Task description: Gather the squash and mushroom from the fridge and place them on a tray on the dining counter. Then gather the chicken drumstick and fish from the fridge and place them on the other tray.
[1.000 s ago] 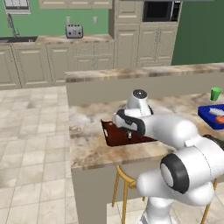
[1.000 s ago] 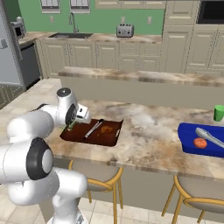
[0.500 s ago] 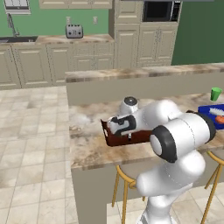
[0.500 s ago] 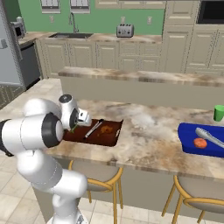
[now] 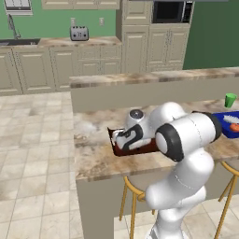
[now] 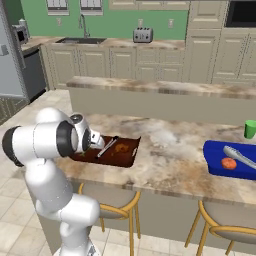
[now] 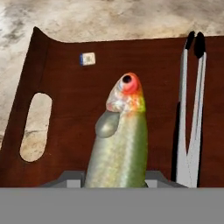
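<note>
Since a second ago the arm has swung lower over the brown tray (image 7: 65, 131) on the dining counter (image 6: 170, 160). Gripper (image 7: 114, 181) is clamped on the fish (image 7: 120, 144), head pointing out over the tray floor. Silver tongs (image 7: 192, 113) lie to its right. Blue tray (image 6: 220, 162) sits far right.

Toaster (image 6: 143, 34), green cup (image 6: 250, 129), metal tongs (image 7: 191, 118)

Arm bent low, claw (image 5: 122, 138) clamped on sth (tips hidden).
</note>
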